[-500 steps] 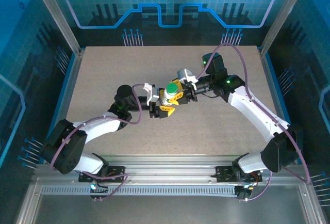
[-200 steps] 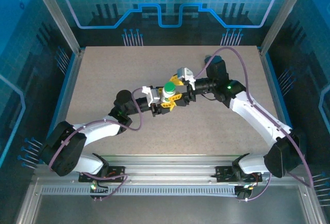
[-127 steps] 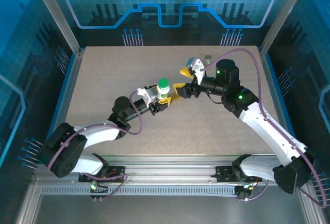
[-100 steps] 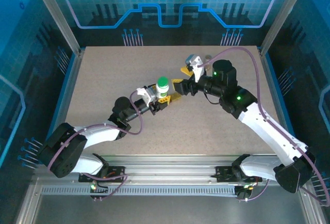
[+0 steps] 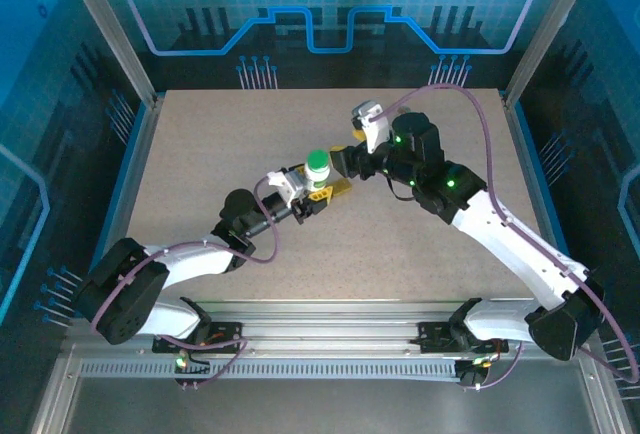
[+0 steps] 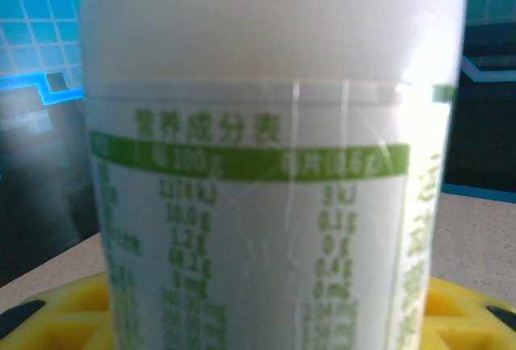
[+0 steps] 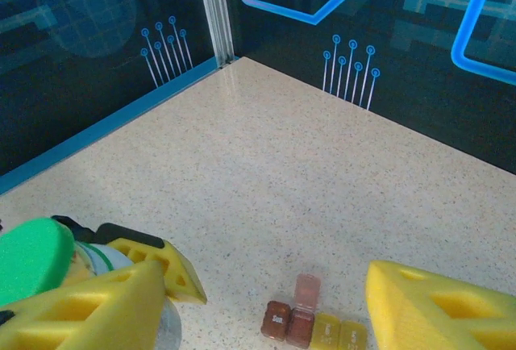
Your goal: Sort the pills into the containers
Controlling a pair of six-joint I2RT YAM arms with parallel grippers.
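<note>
- Left jaws, at mid-surface, are clamped on a white, green-capped pill bottle [image 5: 317,166].
- Right jaws stand wide apart, holding nothing, just right of the bottle.
- Red-brown containers [image 7: 289,322] and yellow containers [image 7: 339,334] lie in a touching row on the surface [image 7: 322,172] beneath the right jaws; one red-brown lid is raised.

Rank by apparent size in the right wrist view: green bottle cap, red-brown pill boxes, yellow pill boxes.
1. green bottle cap, though nearest the camera.
2 and 3. red-brown pill boxes and yellow pill boxes look alike.
</note>
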